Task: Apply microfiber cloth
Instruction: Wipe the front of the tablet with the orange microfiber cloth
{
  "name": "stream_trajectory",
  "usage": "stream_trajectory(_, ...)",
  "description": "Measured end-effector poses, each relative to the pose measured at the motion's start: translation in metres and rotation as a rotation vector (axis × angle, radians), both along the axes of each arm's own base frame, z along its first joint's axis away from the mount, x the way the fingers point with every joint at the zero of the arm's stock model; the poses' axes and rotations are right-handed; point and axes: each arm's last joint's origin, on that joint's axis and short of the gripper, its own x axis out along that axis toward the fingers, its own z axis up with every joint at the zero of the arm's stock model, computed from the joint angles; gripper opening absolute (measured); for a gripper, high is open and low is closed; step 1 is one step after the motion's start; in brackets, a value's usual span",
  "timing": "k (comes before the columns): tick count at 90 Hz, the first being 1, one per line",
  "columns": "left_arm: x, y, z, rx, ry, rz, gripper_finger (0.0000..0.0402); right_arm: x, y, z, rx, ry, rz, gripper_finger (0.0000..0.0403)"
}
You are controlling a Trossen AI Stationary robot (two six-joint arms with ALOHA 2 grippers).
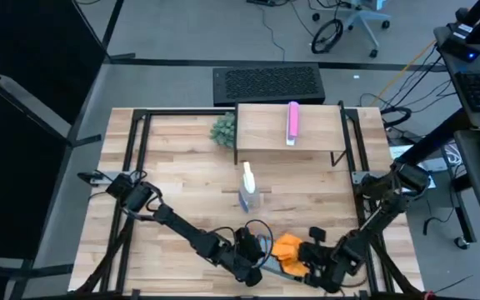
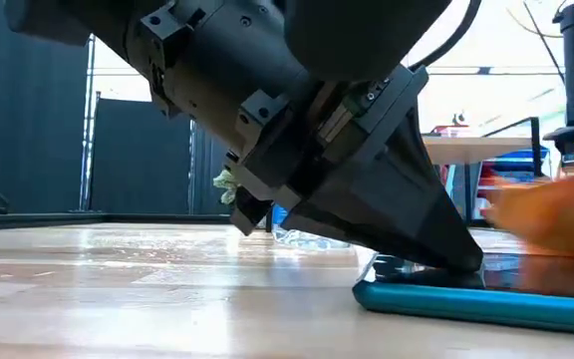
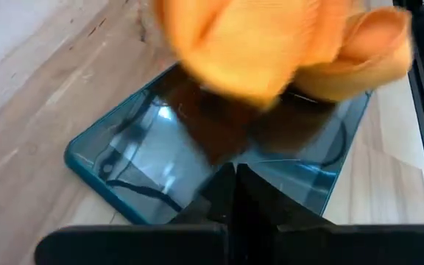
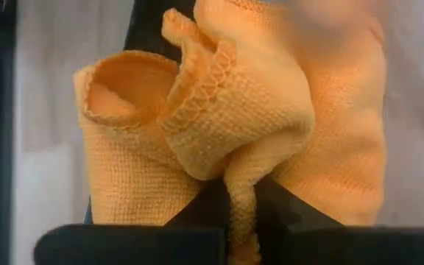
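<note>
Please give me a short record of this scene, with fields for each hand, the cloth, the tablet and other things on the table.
left hand: shut, tips pressed on the tablet, at the table's near edge
right hand: shut on the microfiber cloth
microfiber cloth: orange, bunched, over the tablet's glass
tablet: dark, teal case, flat on the table
spray bottle: upright, mid-table
pink bar: on the raised shelf
small plant: beside the shelf
</note>
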Motion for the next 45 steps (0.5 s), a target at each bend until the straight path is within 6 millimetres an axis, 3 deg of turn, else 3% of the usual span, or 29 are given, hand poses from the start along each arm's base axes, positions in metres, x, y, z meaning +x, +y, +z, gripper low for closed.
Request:
stream_trajectory(12, 0.0, 0.0, 0.0, 0.004, -0.002, 0.001, 0.0, 0.001, 0.005, 0.019, 0.025, -0.061, 0.027, 0.0009)
stream_trajectory(24, 0.0, -0.001, 0.001, 0.01, -0.011, -0.001, 0.0, 0.025, 0.015, 0.044, 0.055, -0.292, 0.066, 0.0009)
stream_trajectory(45, 0.001, -0.001, 0.001, 0.019, -0.016, -0.011, 0.0, 0.061, 0.009, 0.018, 0.005, -0.355, 0.075, 0.0009)
